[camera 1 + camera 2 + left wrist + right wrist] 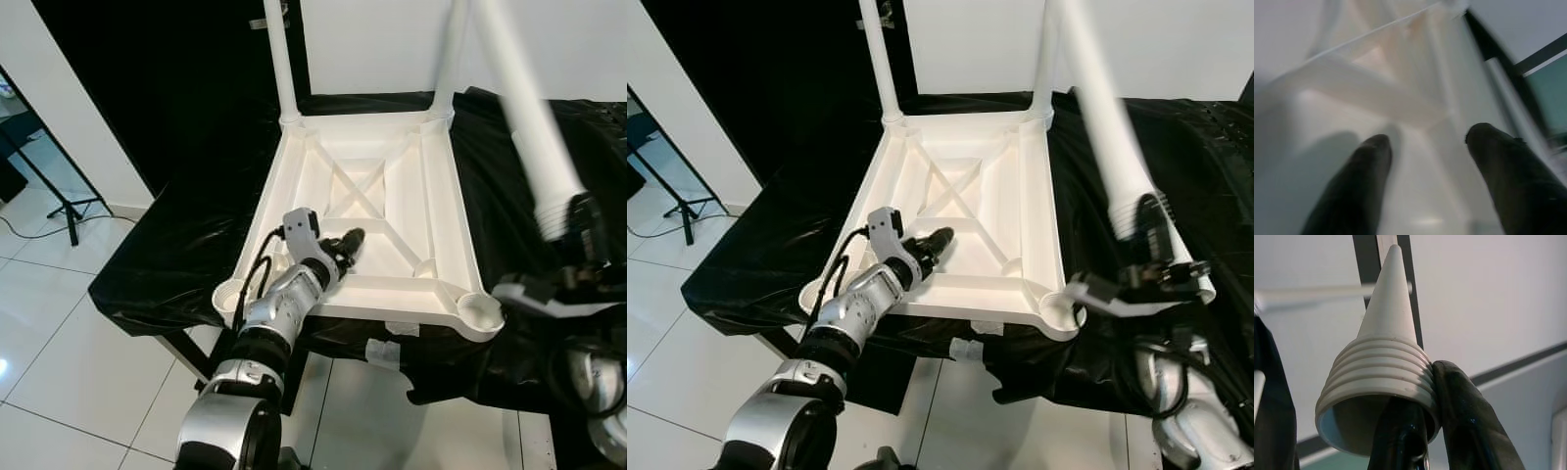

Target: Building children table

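**Holding a loose leg over the upturned table**

Gripping a white plastic table leg [529, 117] near its threaded end, the right gripper [1151, 257] sits at the near right, just beside the table's near right corner. In the right wrist view its black fingers [1469, 421] are clamped on the ribbed, hollow screw end of that leg [1378, 377], one finger inside the opening and one outside. The leg slants up and away from the gripper, toward the top of the head views, and looks blurred.

The silver left arm reaches in from the near left, its left gripper [351, 245] lying over the near rail of the white plastic children's table [294, 171]. Its fingers [1359, 186] stand apart with nothing between them, pointing into the ribbed underside.

The table lies upside down on a black cloth [176, 259] that covers a low stand. Its underside shows crossed stiffening ribs [358, 191] and round sockets at the corners; the near left socket [227, 292] and near right socket [477, 309] are open. At the two far corners, white legs [279, 59] stand upright, one at each.

Beyond the cloth are a white wall and a black panel; at the far left, a black tripod stand [59, 191] rests on a white tiled floor [59, 352].
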Tool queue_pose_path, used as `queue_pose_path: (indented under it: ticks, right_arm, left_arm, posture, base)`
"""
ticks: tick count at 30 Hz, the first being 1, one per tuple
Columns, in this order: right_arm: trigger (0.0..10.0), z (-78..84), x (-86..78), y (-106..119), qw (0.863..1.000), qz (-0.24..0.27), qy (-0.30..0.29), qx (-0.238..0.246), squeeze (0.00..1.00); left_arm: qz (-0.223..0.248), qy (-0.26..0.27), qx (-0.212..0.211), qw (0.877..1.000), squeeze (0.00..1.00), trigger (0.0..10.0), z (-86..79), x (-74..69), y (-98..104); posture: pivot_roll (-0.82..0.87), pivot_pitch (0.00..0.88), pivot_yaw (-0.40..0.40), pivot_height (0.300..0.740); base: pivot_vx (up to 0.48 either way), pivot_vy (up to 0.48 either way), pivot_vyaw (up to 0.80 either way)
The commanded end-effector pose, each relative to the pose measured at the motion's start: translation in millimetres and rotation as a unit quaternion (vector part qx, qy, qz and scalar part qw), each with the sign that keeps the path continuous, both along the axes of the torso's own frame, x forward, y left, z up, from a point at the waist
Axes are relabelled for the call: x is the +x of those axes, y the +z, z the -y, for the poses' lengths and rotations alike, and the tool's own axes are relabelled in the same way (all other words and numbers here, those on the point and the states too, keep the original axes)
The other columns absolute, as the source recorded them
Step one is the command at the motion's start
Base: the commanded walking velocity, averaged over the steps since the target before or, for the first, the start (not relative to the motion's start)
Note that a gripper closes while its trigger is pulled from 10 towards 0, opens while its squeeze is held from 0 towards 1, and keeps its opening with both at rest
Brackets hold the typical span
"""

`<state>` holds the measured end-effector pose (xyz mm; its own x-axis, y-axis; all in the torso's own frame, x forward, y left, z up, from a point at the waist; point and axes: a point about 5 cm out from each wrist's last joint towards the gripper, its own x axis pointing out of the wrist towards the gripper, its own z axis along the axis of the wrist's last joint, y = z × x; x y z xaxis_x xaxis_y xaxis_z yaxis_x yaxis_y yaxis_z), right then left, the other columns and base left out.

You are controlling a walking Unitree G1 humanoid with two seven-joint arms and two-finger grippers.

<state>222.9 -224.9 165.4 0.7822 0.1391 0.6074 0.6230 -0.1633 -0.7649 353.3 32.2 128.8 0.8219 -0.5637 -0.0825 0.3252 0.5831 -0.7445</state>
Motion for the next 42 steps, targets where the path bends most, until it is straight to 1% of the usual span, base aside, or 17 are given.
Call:
queue_pose_path:
  ticks: [1, 3, 4, 5, 6, 7, 8, 9, 10, 11, 12, 13, 26, 29, 35, 39, 42]
  right_arm:
    - [0.0, -6.9, -3.6, 1, 0.999, 0.011, 0.029, -0.014, 0.0]
    - [0.0, -9.7, -7.0, -3, 0.999, 0.005, 0.044, -0.024, 0.0]
    - [0.0, -11.2, -8.1, -7, 0.998, -0.002, 0.053, -0.03, 0.0]
    - [0.0, -11.2, -8.1, -7, 0.998, -0.002, 0.053, -0.03, 0.0]
    - [0.0, -11.9, -8.8, -9, 0.998, -0.007, 0.058, -0.033, 0.0]
    - [0.0, -12.9, -9.8, -12, 0.997, -0.014, 0.065, -0.037, 0.0]
    - [0.0, -12.9, -9.8, -12, 0.997, -0.014, 0.065, -0.037, 0.0]
    - [0.0, -13.9, -11.2, -15, 0.996, -0.023, 0.074, -0.041, 0.0]
    - [0.0, -13.9, -11.2, -15, 0.996, -0.023, 0.074, -0.041, 0.0]
    - [0.0, -14.7, -12.3, -18, 0.995, -0.031, 0.082, -0.042, 0.0]
    - [0.0, -14.7, -12.3, -18, 0.995, -0.031, 0.082, -0.042, 0.0]
    - [0.0, -15.9, -12.9, -21, 0.994, -0.037, 0.09, -0.044, 0.0]
    - [0.0, -27.9, -26.0, -41, 0.983, -0.078, 0.151, -0.063, 0.0]
    - [0.0, -29.3, -27.1, -42, 0.982, -0.077, 0.156, -0.066, 0.0]
    - [0.0, -30.9, -36.0, -42, 0.98, -0.056, 0.174, -0.082, 0.0]
    - [0.0, -31.7, -38.1, -41, 0.979, -0.051, 0.178, -0.085, 0.0]
    - [0.0, -32.9, -40.4, -42, 0.979, -0.043, 0.182, -0.087, 0.0]
  left_arm:
    - [0.191, -0.22, -0.208, 0.934, 1.0, 10.0, 34.4, -17.0, 52]
    - [0.191, -0.226, -0.267, 0.917, 1.0, 10.0, 29.8, -15.3, 64]
    - [0.197, -0.23, -0.293, 0.907, 0.27, 10.0, 27.7, -15.2, 71]
    - [0.197, -0.23, -0.293, 0.907, 0.27, 10.0, 27.7, -15.2, 71]
    - [0.202, -0.232, -0.307, 0.901, 0.27, 10.0, 26.4, -15.3, 75]
    - [0.206, -0.232, -0.33, 0.891, 0.0, 10.0, 24.1, -15.0, 80]
    - [0.206, -0.232, -0.33, 0.891, 0.0, 10.0, 24.1, -15.0, 80]
    - [0.212, -0.232, -0.357, 0.88, 0.0, 10.0, 20.7, -14.8, 89]
    - [0.212, -0.232, -0.357, 0.88, 0.0, 10.0, 20.7, -14.8, 89]
    - [0.223, -0.236, -0.369, 0.871, 0.0, 10.0, 19.8, -15.7, 96]
    - [0.223, -0.236, -0.369, 0.871, 0.0, 10.0, 19.8, -15.7, 96]
    - [0.231, -0.244, -0.376, 0.863, 0.0, 10.0, 20.3, -17.3, 101]
    - [0.232, -0.272, -0.389, 0.849, 0.0, 10.0, 36.9, -20.1, 124]
    - [0.229, -0.275, -0.385, 0.851, 0.0, 10.0, 38.4, -19.9, 124]
    - [0.21, -0.294, -0.347, 0.865, 0.0, 10.0, 48.8, -21.9, 116]
    - [0.204, -0.297, -0.34, 0.868, 0.0, 10.0, 50.5, -22.3, 114]
    - [0.194, -0.297, -0.322, 0.878, 0.0, 10.0, 54.1, -21.7, 108]
  posture:
    - [-0.03, 0.0, 0.074, 0.74]
    - [-0.03, 0.0, 0.074, 0.74]
    - [-0.02, 0.0, 0.072, 0.74]
    - [-0.02, 0.0, 0.072, 0.74]
    - [-0.02, 0.0, 0.072, 0.74]
    - [-0.02, 0.0, 0.069, 0.74]
    - [-0.02, 0.0, 0.069, 0.74]
    - [-0.02, 0.0, 0.069, 0.74]
    - [-0.02, 0.0, 0.069, 0.74]
    - [-0.02, 0.0, 0.066, 0.74]
    - [-0.02, 0.0, 0.066, 0.74]
    - [-0.02, 0.0, 0.065, 0.74]
    - [-0.01, 0.0, 0.069, 0.74]
    - [-0.01, 0.0, 0.073, 0.74]
    - [-0.02, 0.0, 0.079, 0.74]
    - [-0.02, 0.0, 0.08, 0.74]
    - [-0.02, 0.0, 0.082, 0.74]
  base:
    - [0.0, 0.0, 0.0]
    - [0.0, 0.0, 0.0]
    - [0.0, 0.0, 0.0]
    - [0.0, 0.0, 0.0]
    - [0.0, 0.0, 0.0]
    - [0.0, 0.0, 0.0]
    - [0.0, 0.0, 0.0]
    - [0.0, 0.0, 0.0]
    - [0.0, 0.0, 0.0]
    - [0.0, 0.0, 0.0]
    - [0.0, 0.0, 0.0]
    - [0.0, 0.0, 0.0]
    - [0.0, 0.0, 0.0]
    - [0.0, 0.0, 0.0]
    - [0.0, 0.0, 0.0]
    - [0.0, 0.0, 0.0]
    - [0.0, 0.0, 0.0]
